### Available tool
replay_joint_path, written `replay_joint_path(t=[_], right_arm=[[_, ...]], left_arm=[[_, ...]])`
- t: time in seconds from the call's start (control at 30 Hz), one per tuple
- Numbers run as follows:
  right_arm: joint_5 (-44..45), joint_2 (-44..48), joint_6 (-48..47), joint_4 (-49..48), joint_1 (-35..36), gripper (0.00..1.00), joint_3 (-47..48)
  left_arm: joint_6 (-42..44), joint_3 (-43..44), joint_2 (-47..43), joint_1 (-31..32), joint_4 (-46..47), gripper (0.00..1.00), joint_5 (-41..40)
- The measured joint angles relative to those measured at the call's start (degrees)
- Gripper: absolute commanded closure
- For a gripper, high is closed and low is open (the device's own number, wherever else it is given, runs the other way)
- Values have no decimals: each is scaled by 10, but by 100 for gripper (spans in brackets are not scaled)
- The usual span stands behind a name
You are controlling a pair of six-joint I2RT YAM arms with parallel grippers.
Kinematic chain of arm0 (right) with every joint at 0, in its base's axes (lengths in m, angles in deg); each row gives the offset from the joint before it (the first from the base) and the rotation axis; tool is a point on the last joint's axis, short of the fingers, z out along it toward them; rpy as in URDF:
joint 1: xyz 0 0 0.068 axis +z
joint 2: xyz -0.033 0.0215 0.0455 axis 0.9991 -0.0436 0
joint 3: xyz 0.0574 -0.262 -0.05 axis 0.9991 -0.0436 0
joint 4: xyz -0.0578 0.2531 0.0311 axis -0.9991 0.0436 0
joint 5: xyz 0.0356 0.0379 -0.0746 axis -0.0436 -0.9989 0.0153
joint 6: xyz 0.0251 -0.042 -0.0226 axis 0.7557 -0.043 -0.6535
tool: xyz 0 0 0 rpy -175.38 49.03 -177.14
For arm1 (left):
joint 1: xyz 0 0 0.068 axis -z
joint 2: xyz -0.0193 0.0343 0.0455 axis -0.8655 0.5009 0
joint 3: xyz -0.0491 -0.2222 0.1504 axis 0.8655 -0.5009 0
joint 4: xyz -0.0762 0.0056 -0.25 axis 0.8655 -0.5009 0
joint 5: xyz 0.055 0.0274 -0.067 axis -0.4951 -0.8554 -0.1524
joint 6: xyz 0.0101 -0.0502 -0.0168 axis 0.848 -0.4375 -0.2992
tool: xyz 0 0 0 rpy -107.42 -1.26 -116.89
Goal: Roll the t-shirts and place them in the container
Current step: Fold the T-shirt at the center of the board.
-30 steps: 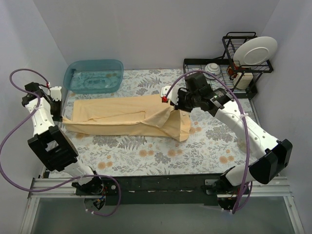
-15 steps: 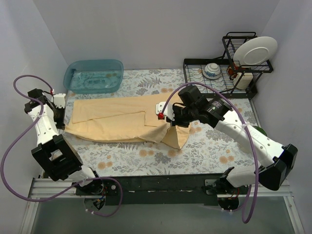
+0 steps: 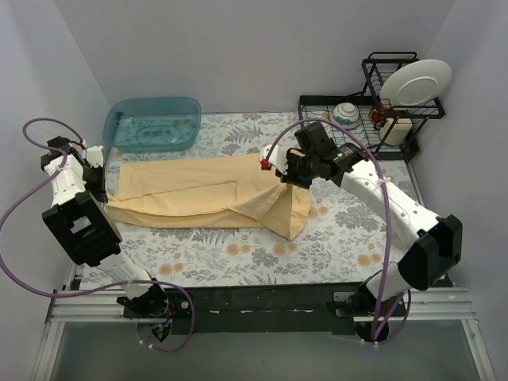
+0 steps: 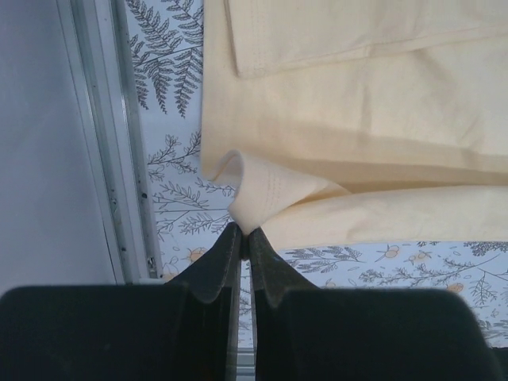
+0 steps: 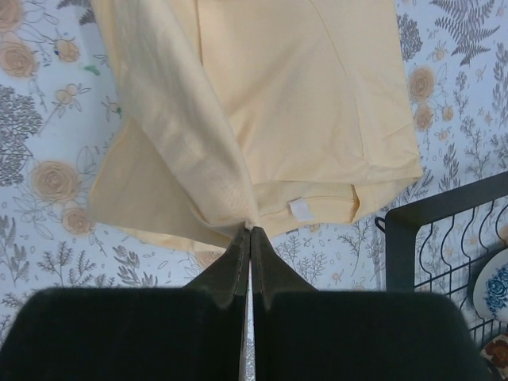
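A pale yellow t-shirt lies folded lengthwise across the floral table, stretched between the two arms. My left gripper is shut on the t-shirt's left end, pinching a raised fold of the t-shirt between its fingertips; the left gripper points nearly straight down. My right gripper is shut on the t-shirt's right end, lifting it so the t-shirt hangs in a drape below the right gripper. A small white label shows near the grip.
A blue plastic tub stands at the back left. A black wire dish rack with a bowl and an upright white plate stands at the back right, close to my right arm. The table's metal edge rail runs beside my left gripper.
My right gripper, which had swung toward the front with the shirt's end, has moved down a little. The left gripper stayed at the left end, holding.
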Motion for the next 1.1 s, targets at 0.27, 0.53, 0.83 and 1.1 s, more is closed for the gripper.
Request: replay_joint_path(t=[0.27, 0.53, 0.83, 1.1], right_arm=[[1, -94, -20, -7, -35, 99, 48], [0, -168, -42, -9, -64, 99, 123], [1, -238, -60, -9, -82, 99, 188], [3, -290, -72, -10, -88, 99, 243]], left_arm=[[-25, 9, 43, 19, 14, 100, 2], [-51, 37, 88, 28, 35, 100, 1], [-76, 61, 126, 31, 59, 100, -11], [-90, 78, 137, 32, 64, 100, -18]])
